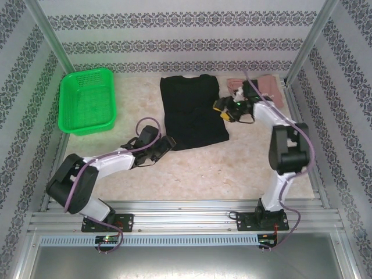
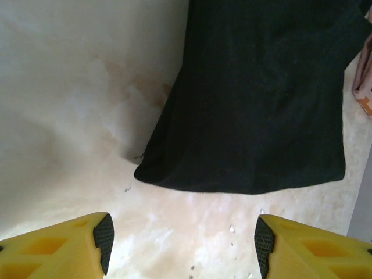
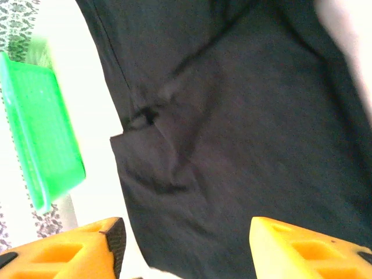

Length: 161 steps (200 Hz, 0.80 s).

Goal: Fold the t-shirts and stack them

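left pincer (image 2: 183,244) open, empty | right pincer (image 3: 186,247) open over black tee (image 3: 232,116) | pink tee (image 1: 273,87) partly behind right arm (image 1: 285,148)

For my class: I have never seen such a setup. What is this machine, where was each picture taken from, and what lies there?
The left arm and right arm are robot arms fixed at the table's near edge. The wide picture looks down from above. The other two come from a camera on each wrist and show that arm's yellow jaws. On the table lie a spread black t-shirt, a pink t-shirt at the far right and a green basket. Both arms' jaws stand open, holding nothing.
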Motion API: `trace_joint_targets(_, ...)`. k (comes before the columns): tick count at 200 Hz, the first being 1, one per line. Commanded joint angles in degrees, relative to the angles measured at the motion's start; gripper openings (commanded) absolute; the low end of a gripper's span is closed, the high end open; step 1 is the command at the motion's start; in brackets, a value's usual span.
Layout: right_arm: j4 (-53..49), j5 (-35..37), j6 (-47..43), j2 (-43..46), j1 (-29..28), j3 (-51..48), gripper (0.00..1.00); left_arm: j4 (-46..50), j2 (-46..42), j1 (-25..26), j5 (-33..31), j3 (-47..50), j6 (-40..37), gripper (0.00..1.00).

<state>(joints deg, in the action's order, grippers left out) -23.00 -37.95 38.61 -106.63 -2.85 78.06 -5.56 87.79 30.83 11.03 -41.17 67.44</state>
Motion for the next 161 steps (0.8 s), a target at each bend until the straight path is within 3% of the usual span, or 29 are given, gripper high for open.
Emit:
trace_joint_targets(1, -3.75, -1.12, -7.23, 1.34, 3.03, -7.75, 0.62, -9.42, 4.04, 0.99, 1.24, -0.96, 4.61, 0.66)
trace_joint_targets(29, -0.75, -2.95, -8.18, 0.76, 4.88, -12.71, 0.64, -5.8, 8.41, 1.48, 1.81, -4.57, 4.86, 0.63)
trace_joint_targets(122, 0.54, -2.78, -8.63, -5.47, 2.57, -13.06, 0.66, -6.23, 12.43, 1.44, -5.26, -7.68, 5.54, 0.52)
trace_joint_targets(144, 1.83, -1.73, -7.34, -6.47, 2.15, -13.07, 0.55, -6.11, 14.32, 1.47, -6.27, -9.26, 5.48, 0.45)
trace_joint_targets(161, 2.14, -0.97, -6.45, -7.16, 1.98, -11.82, 0.36, -5.79, 15.76, 1.26, -6.54, -10.92, 4.92, 0.33)
